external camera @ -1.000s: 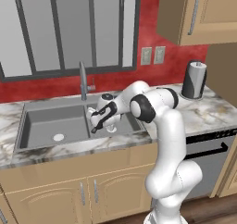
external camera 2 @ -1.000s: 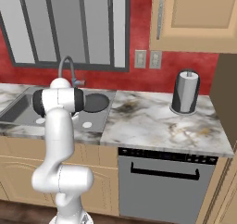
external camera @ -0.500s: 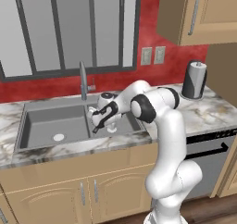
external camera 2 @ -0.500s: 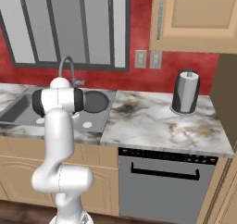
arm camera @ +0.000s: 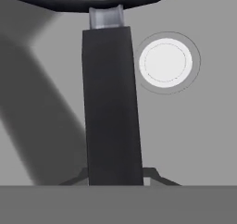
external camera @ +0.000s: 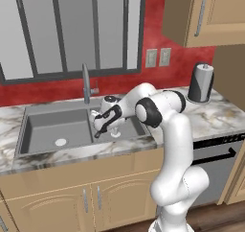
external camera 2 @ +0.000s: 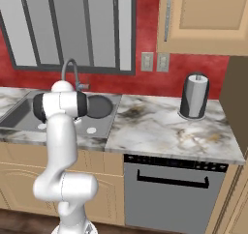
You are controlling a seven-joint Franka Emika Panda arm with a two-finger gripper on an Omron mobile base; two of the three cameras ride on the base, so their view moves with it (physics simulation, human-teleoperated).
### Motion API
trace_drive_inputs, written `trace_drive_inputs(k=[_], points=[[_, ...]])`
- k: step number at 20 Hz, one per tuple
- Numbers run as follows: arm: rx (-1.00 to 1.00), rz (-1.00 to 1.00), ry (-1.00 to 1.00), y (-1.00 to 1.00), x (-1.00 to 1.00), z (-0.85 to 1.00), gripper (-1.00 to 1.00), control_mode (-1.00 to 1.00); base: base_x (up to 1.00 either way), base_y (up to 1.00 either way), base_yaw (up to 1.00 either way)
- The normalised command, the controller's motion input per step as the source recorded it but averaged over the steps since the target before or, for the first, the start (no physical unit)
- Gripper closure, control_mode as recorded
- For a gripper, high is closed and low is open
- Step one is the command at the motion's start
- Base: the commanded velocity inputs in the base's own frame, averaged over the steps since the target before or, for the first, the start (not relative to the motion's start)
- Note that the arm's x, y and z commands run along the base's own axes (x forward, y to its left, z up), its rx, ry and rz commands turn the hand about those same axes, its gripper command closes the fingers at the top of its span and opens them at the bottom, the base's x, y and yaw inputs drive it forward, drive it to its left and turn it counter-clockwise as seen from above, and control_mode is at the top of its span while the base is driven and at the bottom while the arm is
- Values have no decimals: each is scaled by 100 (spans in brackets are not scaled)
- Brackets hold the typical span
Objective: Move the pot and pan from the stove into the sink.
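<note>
The gripper [external camera: 101, 126] was seen over the sink [external camera: 45, 130], just right of the divider between the basins and in front of the faucet [external camera: 85, 84]; its jaws were nearly closed, clamped on the long black handle [arm camera: 111, 102] of the pan [external camera 2: 98, 106]; in the hand view the handle ran up from between the fingertips to a short metal neck and the dark rim of the pan at the top edge. The pan was held within the right basin, its round dark bowl visible in the right base view beside the arm's elbow; whether it touched the basin floor could not be told. The white drain [arm camera: 165, 63] of that basin lay just beside the handle. A paper-towel holder [external camera: 200, 82] stood on the counter [external camera 2: 164, 126] well right of the sink.
</note>
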Motion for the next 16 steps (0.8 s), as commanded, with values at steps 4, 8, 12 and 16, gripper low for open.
trace_drive_inputs(k=[4,8,12,16], points=[[21,0,-4,0,-20,3,100,-100,0,0,0],[24,0,-3,-7,-29,0,100,-100,0,0,0],[8,0,0,-1,-5,0,100,-100,0,0,0],[14,0,0,-18,0,-12,100,-100,0,0,0]])
